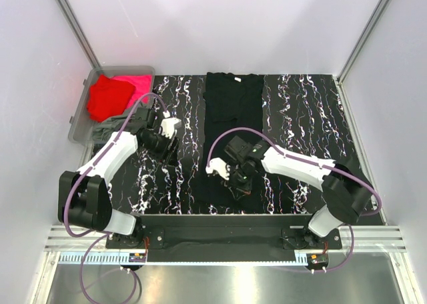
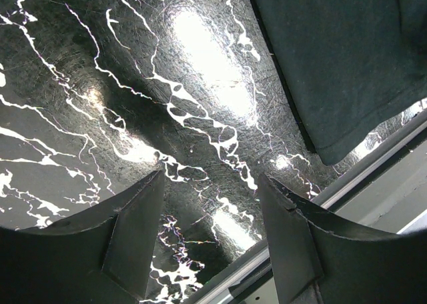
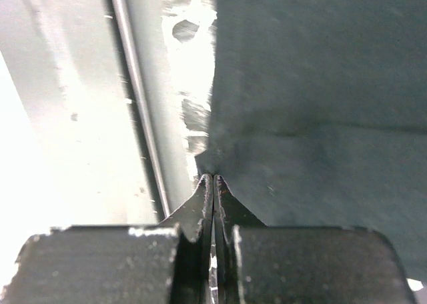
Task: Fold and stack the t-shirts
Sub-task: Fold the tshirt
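Note:
A black t-shirt [image 1: 230, 117] lies as a long strip down the middle of the marbled table [image 1: 300, 111]. My right gripper [image 1: 241, 187] is down at the shirt's near end. In the right wrist view its jaws [image 3: 213, 177] are shut, with the puckered near corner of the black shirt [image 3: 313, 84] pinched at the tips. My left gripper [image 1: 168, 154] hovers left of the shirt. It [image 2: 213, 237] stands open over bare table with nothing between its fingers, and the black shirt's edge [image 2: 347, 64] is up to the right. Red [image 1: 107, 97], magenta-pink [image 1: 139, 84] and grey-green [image 1: 107, 127] t-shirts lie in a bin.
The clear plastic bin [image 1: 79, 121] sits at the table's back left corner. A metal rail [image 3: 133, 104] runs along the table's near edge, right beside the right gripper's tips. White walls enclose the table on three sides.

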Controlling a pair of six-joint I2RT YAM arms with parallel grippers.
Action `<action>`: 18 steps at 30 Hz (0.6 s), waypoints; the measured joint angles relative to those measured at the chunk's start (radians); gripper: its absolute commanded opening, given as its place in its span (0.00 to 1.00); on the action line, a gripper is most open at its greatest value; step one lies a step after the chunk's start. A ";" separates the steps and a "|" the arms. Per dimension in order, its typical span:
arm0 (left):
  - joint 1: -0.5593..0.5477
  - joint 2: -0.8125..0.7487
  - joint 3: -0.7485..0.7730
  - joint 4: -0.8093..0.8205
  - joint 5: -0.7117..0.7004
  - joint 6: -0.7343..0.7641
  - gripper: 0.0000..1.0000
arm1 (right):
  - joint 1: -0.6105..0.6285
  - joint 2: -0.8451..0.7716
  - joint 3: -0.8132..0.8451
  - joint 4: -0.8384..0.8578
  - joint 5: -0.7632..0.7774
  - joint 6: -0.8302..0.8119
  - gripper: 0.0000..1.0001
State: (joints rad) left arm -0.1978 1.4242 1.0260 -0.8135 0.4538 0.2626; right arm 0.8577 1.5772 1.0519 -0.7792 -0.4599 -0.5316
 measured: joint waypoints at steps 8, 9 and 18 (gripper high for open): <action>0.000 -0.033 0.000 -0.005 -0.003 0.019 0.78 | 0.046 0.042 0.060 -0.019 -0.053 0.002 0.32; 0.000 -0.037 0.002 -0.008 -0.004 0.022 0.85 | 0.045 0.038 0.064 -0.018 -0.045 0.007 0.32; -0.013 -0.029 0.142 -0.045 0.117 -0.046 0.99 | -0.132 -0.266 -0.030 0.066 0.099 0.095 0.59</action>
State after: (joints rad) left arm -0.2108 1.3949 1.1679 -0.8585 0.5713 0.2165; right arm 0.7254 1.3109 1.0222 -0.7136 -0.3607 -0.4362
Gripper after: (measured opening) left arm 0.984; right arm 0.520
